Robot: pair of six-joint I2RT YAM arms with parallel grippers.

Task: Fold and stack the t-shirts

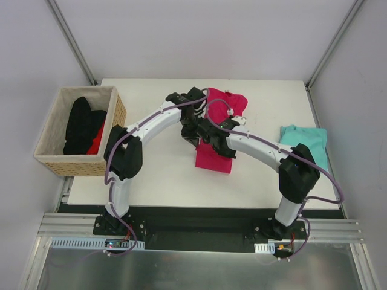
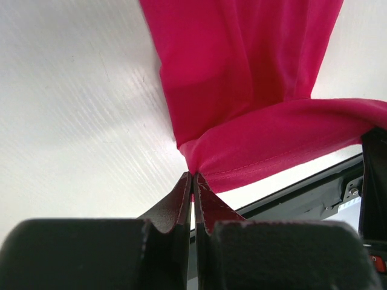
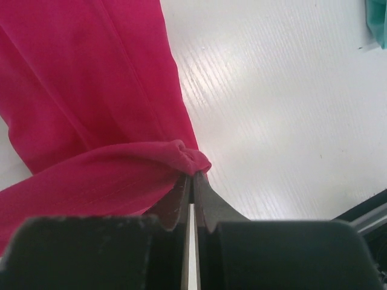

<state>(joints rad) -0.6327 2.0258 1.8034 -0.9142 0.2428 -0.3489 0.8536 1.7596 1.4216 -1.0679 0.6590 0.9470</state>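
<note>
The magenta-pink t-shirt point(image 1: 219, 121) lies in a long strip at the middle of the white table point(image 1: 157, 175). Both grippers meet over its centre. My left gripper point(image 2: 193, 175) is shut on a corner of the pink t-shirt point(image 2: 242, 90), lifting the hem off the table. My right gripper point(image 3: 193, 174) is shut on a bunched edge of the same pink t-shirt point(image 3: 78, 115). The cloth hangs taut from both pinches. The teal t-shirt point(image 1: 305, 145) lies crumpled at the table's right edge; a sliver of it point(image 3: 377, 24) shows in the right wrist view.
A wicker basket point(image 1: 118, 112) stands off the table's left side, holding a black garment point(image 1: 81, 124) and something red point(image 1: 97, 140). The table's dark front rail point(image 2: 302, 193) lies well behind the left gripper.
</note>
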